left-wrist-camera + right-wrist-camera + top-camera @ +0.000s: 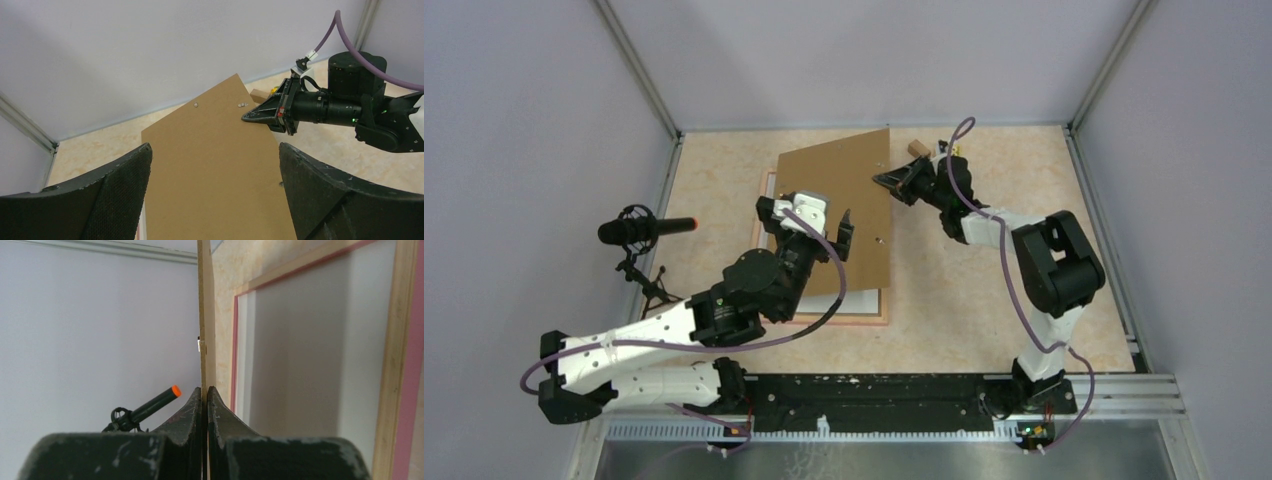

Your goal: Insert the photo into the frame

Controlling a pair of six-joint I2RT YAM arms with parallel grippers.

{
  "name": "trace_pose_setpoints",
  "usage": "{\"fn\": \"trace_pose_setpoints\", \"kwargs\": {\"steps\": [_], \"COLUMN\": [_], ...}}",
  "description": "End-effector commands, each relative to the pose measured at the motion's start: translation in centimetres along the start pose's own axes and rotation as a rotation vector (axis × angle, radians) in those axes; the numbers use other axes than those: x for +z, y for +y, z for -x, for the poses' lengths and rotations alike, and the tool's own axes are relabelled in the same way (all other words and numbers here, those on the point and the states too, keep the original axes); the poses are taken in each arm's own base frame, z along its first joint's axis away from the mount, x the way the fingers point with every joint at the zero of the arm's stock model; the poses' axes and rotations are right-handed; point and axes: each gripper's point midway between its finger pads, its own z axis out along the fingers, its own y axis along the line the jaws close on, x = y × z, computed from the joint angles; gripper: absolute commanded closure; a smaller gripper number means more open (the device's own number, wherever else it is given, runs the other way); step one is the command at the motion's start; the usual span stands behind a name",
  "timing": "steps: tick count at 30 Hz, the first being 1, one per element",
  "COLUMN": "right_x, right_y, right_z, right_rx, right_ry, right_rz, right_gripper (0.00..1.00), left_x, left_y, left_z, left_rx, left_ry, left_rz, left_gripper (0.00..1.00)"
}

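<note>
Right gripper [882, 178] is pressed together on the right edge of the board [836, 200], pinching it. Its wrist view has the board edge-on between the fingers [192, 405].
Board is tilted, with the right side up off the frame [864, 317] and the rest hanging over it.
Left gripper [215, 150] is spread wide and holds nothing. It hovers over the near half of the board; it doesn't touch.
Frame lies flat on the surface [944, 310], mostly covered by the board. The near rail and part of the left rail show from the top.
Photo [300, 365] sits inside the rails, white side up, under the raised board. From the top only a thin white strip shows at the near end.
Small wood block [916, 148] sits on the surface just behind the right gripper.
Mic [639, 230] with an orange tip stands on a stand at the left edge, well apart from the frame.
</note>
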Motion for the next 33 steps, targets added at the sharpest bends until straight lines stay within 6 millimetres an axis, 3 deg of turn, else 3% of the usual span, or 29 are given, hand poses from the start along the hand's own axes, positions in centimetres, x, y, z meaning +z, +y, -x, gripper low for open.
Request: {"fn": "trace_pose_setpoints", "kwargs": {"steps": [1, 12, 33], "right_x": [0.4, 1.7, 4.4], "right_y": [3.7, 0.7, -2.8], "right_z": [-0.3, -1.8, -3.8], "right_rx": [0.01, 0.045, 0.028], "right_ry": [0.002, 0.022, 0.032], "right_rz": [0.17, 0.136, 0.06], "right_gripper": [1.0, 1.0, 1.0], "left_x": [0.7, 1.1, 1.0], "left_y": [0.0, 0.7, 0.9], "left_z": [0.9, 0.7, 0.9], "left_rx": [-0.043, -0.059, -0.071], "left_ry": [-0.006, -0.002, -0.007], "left_rz": [-0.001, 0.017, 0.01], "left_gripper": [0.01, 0.01, 0.01]}}
